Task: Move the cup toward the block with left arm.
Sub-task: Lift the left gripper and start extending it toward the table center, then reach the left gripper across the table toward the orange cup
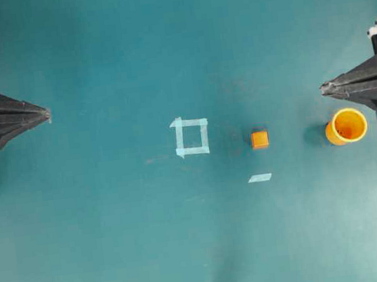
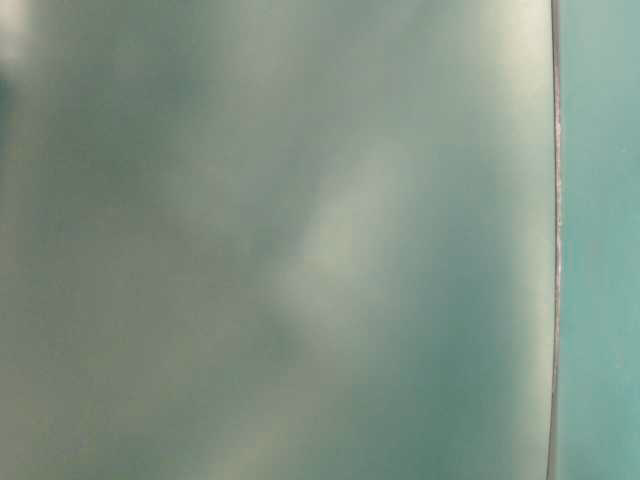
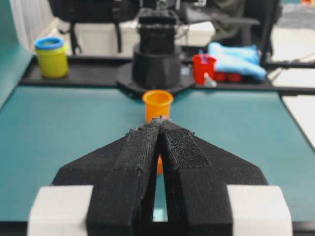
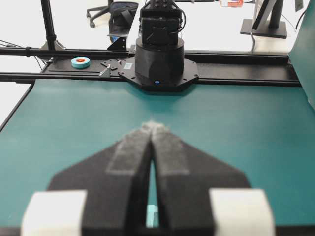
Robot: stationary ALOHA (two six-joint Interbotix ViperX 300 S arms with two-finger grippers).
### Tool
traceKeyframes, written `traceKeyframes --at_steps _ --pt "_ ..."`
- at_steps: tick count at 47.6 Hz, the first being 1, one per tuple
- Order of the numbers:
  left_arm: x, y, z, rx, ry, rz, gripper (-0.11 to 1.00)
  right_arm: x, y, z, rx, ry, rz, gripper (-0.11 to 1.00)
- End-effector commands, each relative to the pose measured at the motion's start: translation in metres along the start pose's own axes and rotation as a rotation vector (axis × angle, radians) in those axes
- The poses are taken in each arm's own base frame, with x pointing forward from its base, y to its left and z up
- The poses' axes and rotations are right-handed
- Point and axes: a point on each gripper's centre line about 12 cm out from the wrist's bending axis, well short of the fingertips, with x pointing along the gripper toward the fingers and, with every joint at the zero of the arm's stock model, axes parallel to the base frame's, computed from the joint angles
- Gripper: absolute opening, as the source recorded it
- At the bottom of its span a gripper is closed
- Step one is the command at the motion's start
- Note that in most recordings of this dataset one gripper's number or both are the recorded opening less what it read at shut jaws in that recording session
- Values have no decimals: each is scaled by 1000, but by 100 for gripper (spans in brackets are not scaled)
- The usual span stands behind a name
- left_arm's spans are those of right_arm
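Nothing gripped yet; both sets of fingers are seen pressed together and empty at opposite edges of the desk (image 1: 120, 257).

The cup (image 1: 345, 126) is found upright at the far right of the overhead view, just beside the right gripper (image 1: 323, 87); the block (image 1: 260, 139) sits to its left, well apart, with a tape square (image 1: 191, 136) further left and a tape strip (image 1: 260, 178) nearby; the left gripper (image 1: 47, 115) is parked at the left edge, so the whole desk must be crossed; from the left wrist view the cup is lined up straight ahead beyond the fingertips, the block being partly hidden behind them; the right arm is judged much nearer, though the left one is named.
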Motion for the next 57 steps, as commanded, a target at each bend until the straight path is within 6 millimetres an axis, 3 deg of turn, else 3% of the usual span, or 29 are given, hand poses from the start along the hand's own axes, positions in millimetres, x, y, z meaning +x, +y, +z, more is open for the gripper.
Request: traceKeyframes --at_steps 1,21,28,38,45,53,57 --pt "3 0 2 6 23 -1 -1 4 0 11 1 -28 -1 0" --pt "17 -1 -4 33 69 -6 1 13 0 11 -3 -6 0 0" --pt "40 -1 -9 72 109 -9 1 13 0 11 -4 -6 1 0" --pt "93 -1 -23 116 191 -17 6 13 0 11 -4 0 1 0" --pt "143 7 -36 112 260 4 25 13 0 11 -1 0 1 0" --pt "196 13 -63 109 366 9 69 13 0 10 2 2 1 0" --pt "217 15 -75 107 392 10 83 13 0 10 2 2 2 0"
